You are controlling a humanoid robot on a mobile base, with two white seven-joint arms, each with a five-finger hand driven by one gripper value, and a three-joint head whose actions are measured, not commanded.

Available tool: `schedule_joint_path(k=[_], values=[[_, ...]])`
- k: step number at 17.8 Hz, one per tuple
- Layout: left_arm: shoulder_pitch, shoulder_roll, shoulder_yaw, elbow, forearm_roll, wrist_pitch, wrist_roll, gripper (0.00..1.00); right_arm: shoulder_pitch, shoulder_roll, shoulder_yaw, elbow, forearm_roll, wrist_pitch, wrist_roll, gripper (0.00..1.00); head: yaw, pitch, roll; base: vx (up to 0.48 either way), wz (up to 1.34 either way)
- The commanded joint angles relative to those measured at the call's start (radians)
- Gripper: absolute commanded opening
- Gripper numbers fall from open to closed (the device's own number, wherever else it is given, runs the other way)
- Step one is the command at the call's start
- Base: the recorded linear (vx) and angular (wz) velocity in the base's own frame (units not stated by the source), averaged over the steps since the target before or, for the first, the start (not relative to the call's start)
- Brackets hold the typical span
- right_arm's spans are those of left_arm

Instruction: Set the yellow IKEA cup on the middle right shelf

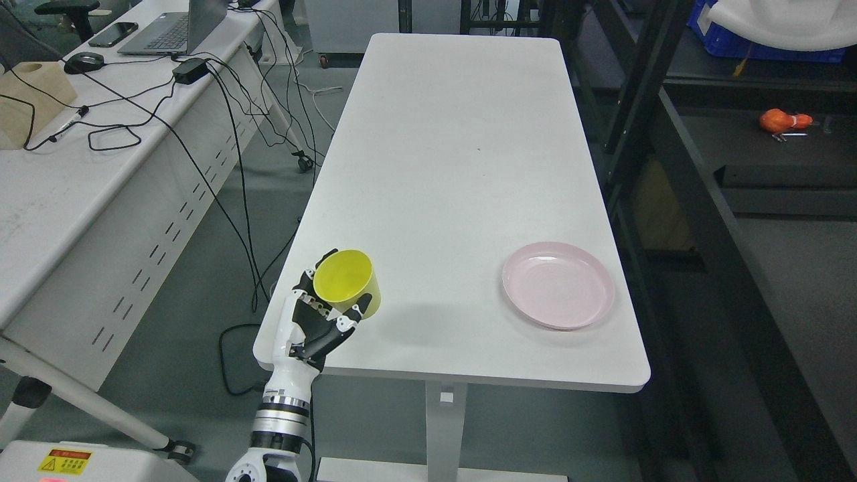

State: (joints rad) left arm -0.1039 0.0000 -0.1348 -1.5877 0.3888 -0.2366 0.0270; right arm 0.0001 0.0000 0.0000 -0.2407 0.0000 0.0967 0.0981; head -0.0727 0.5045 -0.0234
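Gripping yellow cup (347,284), left hand (320,323), pink plate (558,285) near

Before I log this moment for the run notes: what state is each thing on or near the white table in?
Yellow cup: tilted, mouth toward the camera, gripped at the table's near left edge.
Left hand: fingers curled around the cup.
Pink plate: right side up, empty, near right on the table.
White table: otherwise bare.
Laptop: open.
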Motion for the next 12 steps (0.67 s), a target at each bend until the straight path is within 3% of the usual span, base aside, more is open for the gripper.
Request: schedule_joint_path(k=[1, 12], values=[[0.001, 0.017, -0.011, -0.026, 0.001, 0.002, 0.001, 0.0, 0.011, -0.017, 0.017, 0.001, -0.025, -0.005, -0.215, 0.99, 0.0, 0.0, 0.0, -0.14, -0.02], [0.0, 0.017, -0.012, -0.029, 0.001, 0.005, 0.002, 0.0, 0.011, -0.017, 0.017, 0.0, -0.025, -0.005, -0.215, 0.99, 0.0, 0.0, 0.0, -0.113, -0.3]])
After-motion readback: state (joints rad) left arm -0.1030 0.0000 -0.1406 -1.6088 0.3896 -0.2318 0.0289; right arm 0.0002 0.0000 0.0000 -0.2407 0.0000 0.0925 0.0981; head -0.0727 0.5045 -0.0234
